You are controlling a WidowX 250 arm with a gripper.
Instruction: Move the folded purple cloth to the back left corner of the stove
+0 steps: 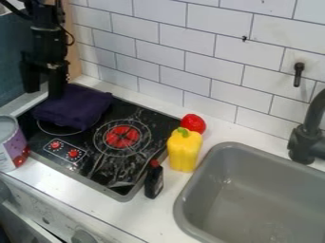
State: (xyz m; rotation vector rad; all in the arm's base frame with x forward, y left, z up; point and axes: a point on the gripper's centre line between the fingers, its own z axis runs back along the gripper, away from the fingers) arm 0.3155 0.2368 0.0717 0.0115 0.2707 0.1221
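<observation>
Cloth (pixel 73 108) sat heaped on its own soft folds along the left edge of the stove (pixel 130 173), beneath the gripper (pixel 43 92), spread wide, holding nothing.

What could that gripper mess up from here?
It might drag or bunch the purple cloth, since the gripper hangs right at its edge. The yellow pepper stands upright near the sink, so a bump could tip it in. The small dark bottle could topple too.
</observation>
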